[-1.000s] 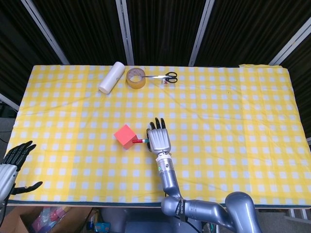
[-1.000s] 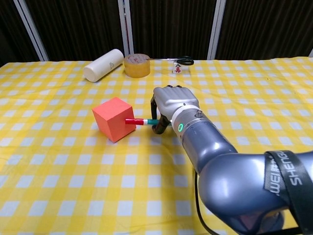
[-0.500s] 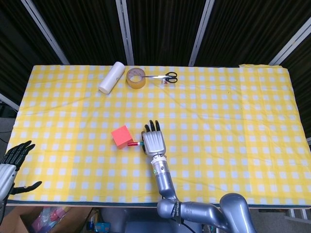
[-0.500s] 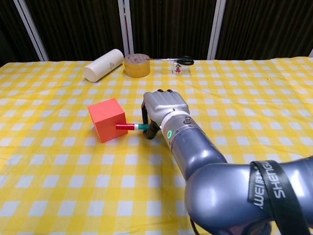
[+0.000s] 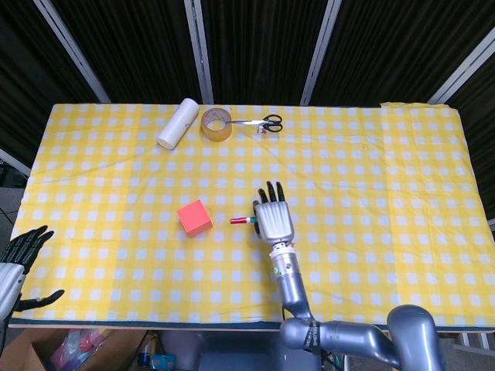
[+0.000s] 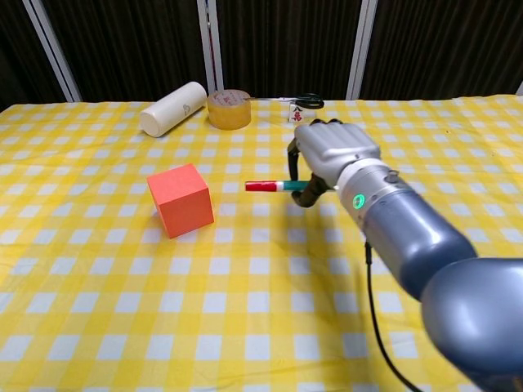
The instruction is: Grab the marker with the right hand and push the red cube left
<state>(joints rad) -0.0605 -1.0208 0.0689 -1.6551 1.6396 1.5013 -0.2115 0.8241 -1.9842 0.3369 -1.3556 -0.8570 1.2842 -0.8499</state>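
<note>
The red cube [image 5: 195, 217] [image 6: 180, 198] sits on the yellow checked tablecloth, left of centre. My right hand [image 5: 274, 221] [image 6: 331, 155] grips a marker [image 5: 242, 220] [image 6: 274, 186] with a red cap and green body, held level and pointing left. The marker's tip stands well clear of the cube, with a gap of bare cloth between them. My left hand [image 5: 19, 259] hangs off the table's left front corner, fingers spread and holding nothing; the chest view does not show it.
At the back of the table lie a white roll [image 5: 178, 123] [image 6: 172, 108], a tape ring [image 5: 216, 125] [image 6: 228, 109], scissors [image 5: 261, 122] [image 6: 304, 102] and a small tile [image 6: 296, 113]. The table's front edge [image 5: 155, 321] runs below my right arm.
The cube was pushed left by the marker tip and turned a little. My right hand has since drawn back to the right with the marker, leaving the cube standing alone.
</note>
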